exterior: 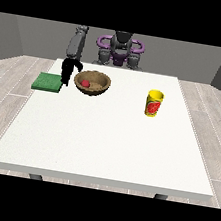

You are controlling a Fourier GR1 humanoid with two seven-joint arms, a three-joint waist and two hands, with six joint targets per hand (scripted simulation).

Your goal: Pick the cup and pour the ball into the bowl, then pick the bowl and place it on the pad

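A brown wooden bowl (92, 83) stands on the table at the back left, with a small red ball (86, 84) lying inside it. A yellow cup (154, 104) with a red and green picture stands upright to the right of the middle. A green pad (48, 82) lies flat at the table's left edge. The hand at the view's left (68, 70) hangs between the pad and the bowl, just left of the bowl's rim, its fingers pointing down. No hand shows at the view's right.
The white table (107, 142) stretches wide towards the camera in front of the bowl and cup. The robot's torso (120, 51) stands behind the table's far edge.
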